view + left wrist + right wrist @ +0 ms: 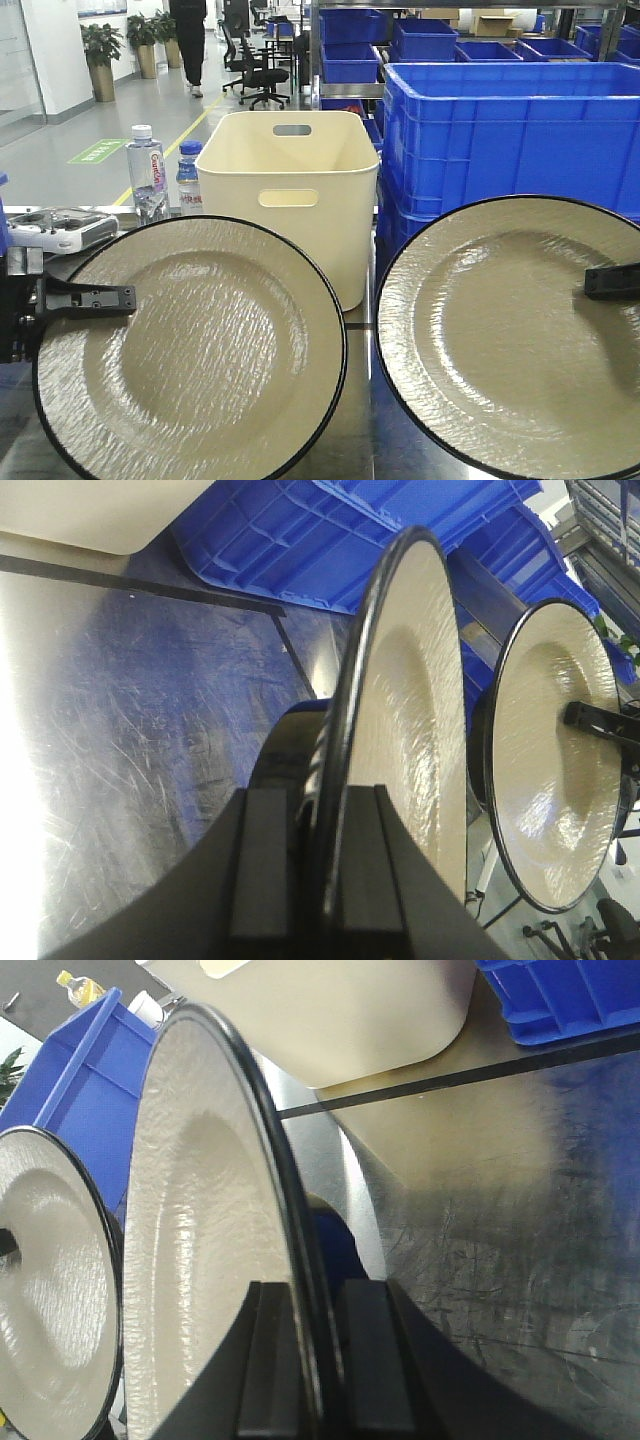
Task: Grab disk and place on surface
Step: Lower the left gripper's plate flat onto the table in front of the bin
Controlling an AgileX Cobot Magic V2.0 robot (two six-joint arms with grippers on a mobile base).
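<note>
Both arms loaded. left gripper point(318, 880) clamped on rim of left disk point(195, 350), 1 finger each side of black edge. right gripper point(315, 1360) clamped same way on right disk point(500, 340). 2 beige, black-rimmed plates upright on edge, side by side, narrow gap between, filling lower half of front view. steel tabletop point(120, 710) with black tape line point(140, 583) below them; rim contact not visible. cream bin point(290, 190) behind, centre. blue crates point(510, 130) upper right. 2 water bottles point(147, 172) upper left.
</note>
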